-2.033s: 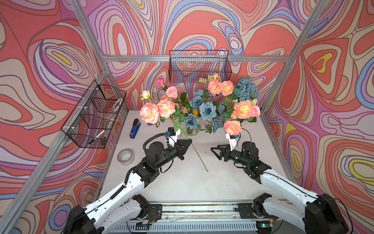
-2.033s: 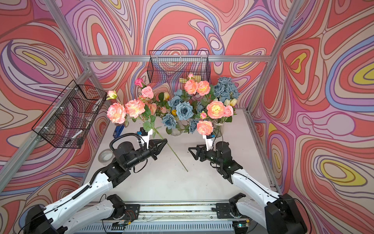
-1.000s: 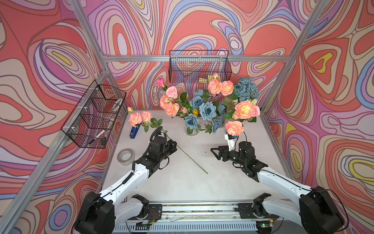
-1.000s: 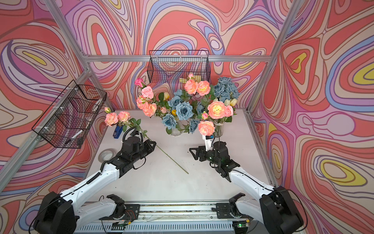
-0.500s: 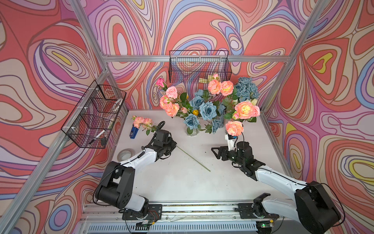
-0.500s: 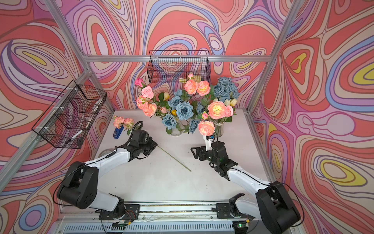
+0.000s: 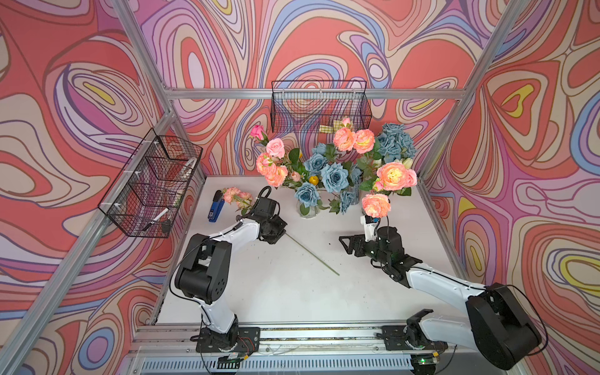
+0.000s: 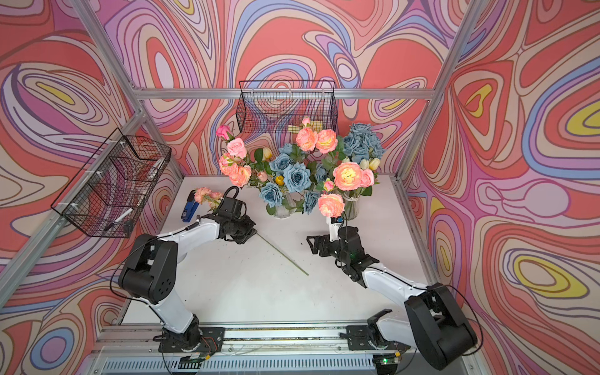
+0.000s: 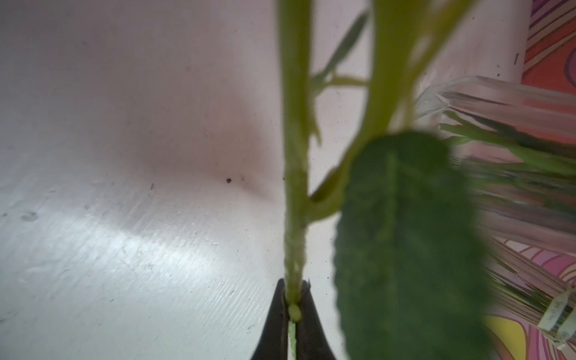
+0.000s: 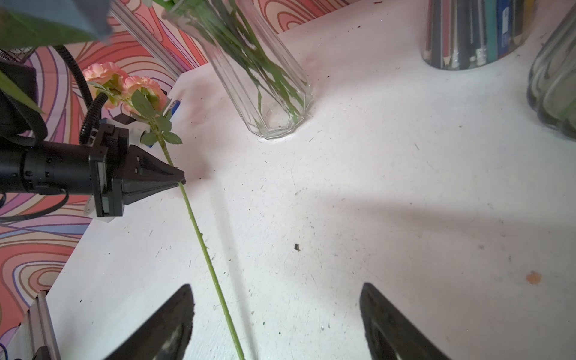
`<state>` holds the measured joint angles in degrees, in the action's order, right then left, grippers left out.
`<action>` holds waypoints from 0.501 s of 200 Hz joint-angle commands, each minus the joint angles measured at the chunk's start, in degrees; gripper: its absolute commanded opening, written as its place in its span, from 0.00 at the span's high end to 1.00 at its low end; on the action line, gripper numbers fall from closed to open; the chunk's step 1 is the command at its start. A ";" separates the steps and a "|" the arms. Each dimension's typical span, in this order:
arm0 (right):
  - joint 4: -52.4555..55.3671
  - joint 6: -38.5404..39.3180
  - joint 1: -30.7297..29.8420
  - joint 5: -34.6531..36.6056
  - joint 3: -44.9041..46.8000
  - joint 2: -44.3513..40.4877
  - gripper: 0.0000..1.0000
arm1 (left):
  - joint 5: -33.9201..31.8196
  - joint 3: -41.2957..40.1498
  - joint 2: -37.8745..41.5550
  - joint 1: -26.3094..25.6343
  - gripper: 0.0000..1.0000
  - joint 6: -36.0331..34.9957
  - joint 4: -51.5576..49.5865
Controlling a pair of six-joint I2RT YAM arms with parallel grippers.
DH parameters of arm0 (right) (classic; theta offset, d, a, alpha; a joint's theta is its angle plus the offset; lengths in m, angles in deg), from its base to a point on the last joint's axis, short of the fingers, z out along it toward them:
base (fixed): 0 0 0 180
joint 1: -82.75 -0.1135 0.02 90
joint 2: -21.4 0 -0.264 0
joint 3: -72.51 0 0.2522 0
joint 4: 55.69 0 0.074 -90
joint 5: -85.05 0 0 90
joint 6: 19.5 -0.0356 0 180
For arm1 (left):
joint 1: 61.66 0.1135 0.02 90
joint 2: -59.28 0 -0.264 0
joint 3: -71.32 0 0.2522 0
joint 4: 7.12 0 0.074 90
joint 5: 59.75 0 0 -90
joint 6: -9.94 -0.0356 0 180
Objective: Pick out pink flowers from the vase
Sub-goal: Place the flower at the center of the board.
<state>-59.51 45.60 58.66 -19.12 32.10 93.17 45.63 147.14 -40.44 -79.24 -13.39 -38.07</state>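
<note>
Faceted vase (image 10: pixel 265 78): clear glass holding bare green stems, standing near the left jaws. Cup (image 10: pixel 477 31): pencils. Ribbed vase (image 10: pixel 554 78): some green shows inside, otherwise unclear. In both top views bunches of pink flowers (image 7: pixel 393 175) and blue roses (image 7: pixel 334 177) rise above the vases, beyond both grippers. Wire basket (image 7: pixel 149 191) on the side wall: one marker (image 7: pixel 156 219). Left gripper (image 10: pixel 179 180): jaws pinched tight on the stem (image 10: pixel 199 230) of one sprig (image 10: pixel 124 87), which is out of the vases. The sprig's blooms lie to one side of these jaws, just beside a blue stapler (image 7: pixel 214 206). The bare stem runs out the other side, slanting down toward the right gripper (image 10: pixel 277 314). Right gripper: jaws wide, holding nothing; in its wrist view the stem, its end out of view, shows between the fingers (image 10: pixel 174 321), nearer one and touching neither. Sprig: two ruffled peach-pink blooms, small serrated leaves beneath them, and a long thin green stem, leafless past the grip. Whether its tip rests on the table cannot be told.
</note>
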 commanded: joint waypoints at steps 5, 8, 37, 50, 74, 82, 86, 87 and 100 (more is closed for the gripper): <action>-2.74 0.01 -0.17 0.06 -0.09 2.84 0.15 | -1.12 3.53 -2.25 0.11 1.00 0.73 -10.50; -2.90 0.03 -0.23 -0.08 -0.14 3.08 0.15 | -0.72 3.36 -2.31 0.10 1.00 1.03 -10.02; -3.42 0.09 -0.22 -0.38 -0.93 4.72 0.15 | 0.06 3.16 -3.53 0.18 1.00 2.74 -8.90; -3.38 0.12 -0.20 -0.35 -0.97 4.81 0.15 | -0.26 3.54 -4.11 0.10 1.00 2.80 -9.57; -4.12 0.07 -0.25 -0.28 -0.85 5.74 0.15 | -0.94 4.45 -4.95 0.14 1.00 2.45 -10.53; -3.88 0.06 -0.22 -0.46 -1.15 6.22 0.15 | -1.22 4.56 -5.22 0.14 1.00 2.49 -10.63; -3.81 0.04 -0.17 -0.64 -1.33 6.35 0.15 | -1.29 4.70 -5.49 0.13 1.00 2.50 -10.70; -3.84 -0.01 -0.16 -0.66 -1.36 6.40 0.15 | -1.30 4.71 -5.53 0.11 1.00 2.50 -10.69; -3.89 -0.14 -0.25 -0.85 -1.47 6.55 0.15 | -1.36 5.32 -6.69 0.18 1.00 2.75 -11.38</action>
<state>-62.27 45.56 58.68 -19.36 31.79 98.90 45.80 150.20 -45.09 -79.24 -11.88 -46.18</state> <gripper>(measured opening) 0.851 0.065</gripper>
